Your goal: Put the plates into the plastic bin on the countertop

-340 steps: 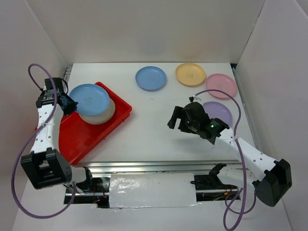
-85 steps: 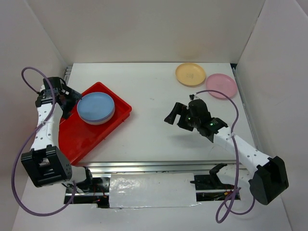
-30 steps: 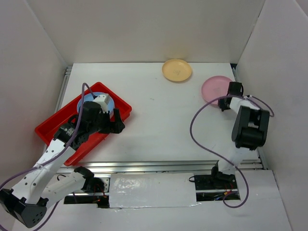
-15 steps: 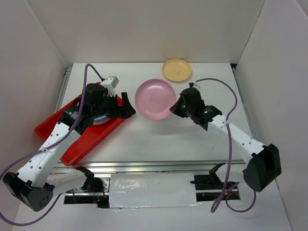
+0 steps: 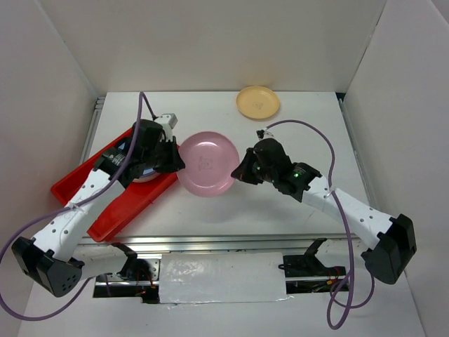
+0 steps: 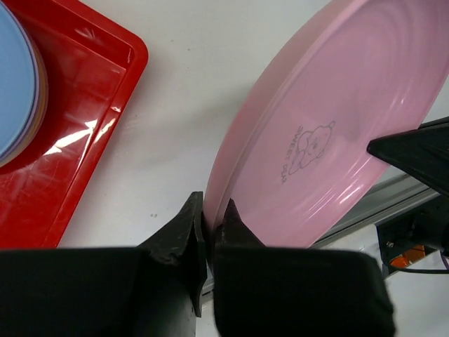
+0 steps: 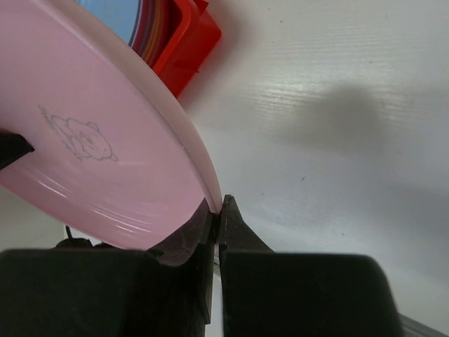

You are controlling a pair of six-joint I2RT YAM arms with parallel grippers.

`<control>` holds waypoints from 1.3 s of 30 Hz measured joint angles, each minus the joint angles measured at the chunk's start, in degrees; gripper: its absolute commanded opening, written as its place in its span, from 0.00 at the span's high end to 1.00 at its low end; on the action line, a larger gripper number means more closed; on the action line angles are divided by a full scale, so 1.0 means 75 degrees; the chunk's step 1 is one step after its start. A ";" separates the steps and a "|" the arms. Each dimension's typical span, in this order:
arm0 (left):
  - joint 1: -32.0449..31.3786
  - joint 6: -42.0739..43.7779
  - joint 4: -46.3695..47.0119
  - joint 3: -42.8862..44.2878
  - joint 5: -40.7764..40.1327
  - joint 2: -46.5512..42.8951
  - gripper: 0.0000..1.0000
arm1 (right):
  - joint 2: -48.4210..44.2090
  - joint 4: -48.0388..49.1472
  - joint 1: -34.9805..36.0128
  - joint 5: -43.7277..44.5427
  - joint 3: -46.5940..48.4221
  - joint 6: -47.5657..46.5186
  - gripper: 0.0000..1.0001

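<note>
The pink plate (image 5: 205,163) hangs tilted over the countertop (image 5: 309,133), just right of the red bin (image 5: 98,207). The left gripper (image 6: 210,219) pinches the plate's rim nearest the bin and the right gripper (image 7: 217,210) clamps the opposite rim. A blue-topped stack of plates (image 6: 14,91) lies in the bin, and a yellow-orange plate (image 5: 257,102) sits at the countertop's far edge.

pink plate (image 5: 205,163): faint cartoon-animal line print in the middle. bin (image 5: 119,210) glossy bright red. top stacked plate (image 6: 10,98) blue. far plate (image 5: 257,102) yellow-orange. countertop (image 5: 231,210) white.
</note>
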 measured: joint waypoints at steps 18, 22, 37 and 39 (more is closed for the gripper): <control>0.5353 -0.1716 0.0542 -0.0796 -0.0172 0.0460 1.00 | -0.1842 0.0256 -0.1629 -0.0297 -0.1982 0.0221 0.00; 0.5837 -0.2057 0.0752 -0.0749 0.0391 0.1396 1.00 | -0.1830 0.0274 -0.1728 -0.0609 -0.2183 0.0131 0.00; 0.6129 -0.2203 0.0169 -0.0676 0.0000 0.0201 0.01 | -0.1632 0.0801 -0.2247 -0.1122 -0.2215 -0.0219 0.00; 0.5916 -0.1941 0.0143 -0.0676 -0.0184 -0.0402 0.01 | -0.1125 0.1145 -0.2614 -0.1102 -0.2174 -0.0224 0.00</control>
